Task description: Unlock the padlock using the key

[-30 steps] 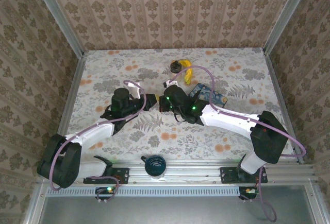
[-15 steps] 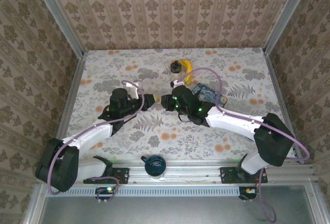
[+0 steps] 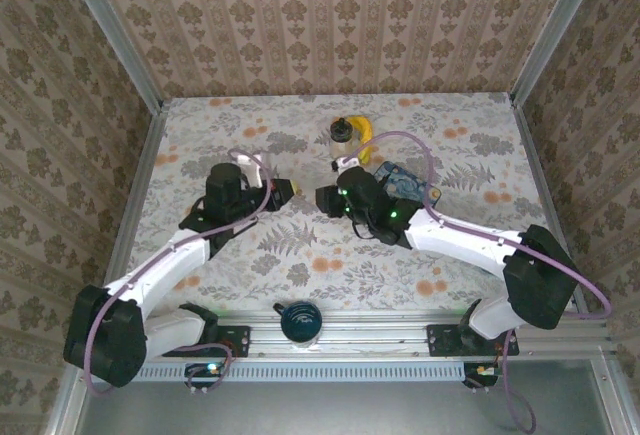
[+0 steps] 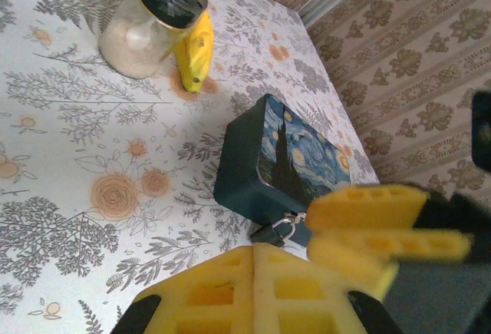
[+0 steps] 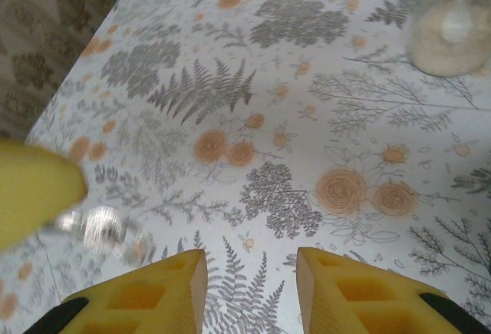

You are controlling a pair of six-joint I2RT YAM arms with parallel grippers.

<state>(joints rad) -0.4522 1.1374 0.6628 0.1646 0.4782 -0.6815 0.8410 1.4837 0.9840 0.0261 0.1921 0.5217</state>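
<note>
The padlock (image 4: 275, 232), tiny and dark with a silver shackle, lies on the table against the near corner of the blue starry tin box (image 4: 299, 157). My left gripper (image 4: 257, 253) is shut, its pads pressed together, well short of the padlock. In the right wrist view a blurred silver key (image 5: 103, 230) hangs from a yellow fingertip (image 5: 34, 192) of the left gripper. My right gripper (image 5: 252, 261) is open above bare tablecloth with nothing between its fingers. From above, the left gripper (image 3: 284, 193) and right gripper (image 3: 322, 198) face each other a short way apart.
A glass jar with a dark lid (image 3: 343, 135) and a banana (image 3: 365, 133) stand at the back centre. The tin box (image 3: 405, 183) lies right of my right wrist. A dark cup (image 3: 300, 321) sits at the near rail. Wallpapered walls enclose the table.
The two grippers were touching at the table's centre; the right gripper has opened and the left arm has drawn back to the left, leaving a gap between them.
</note>
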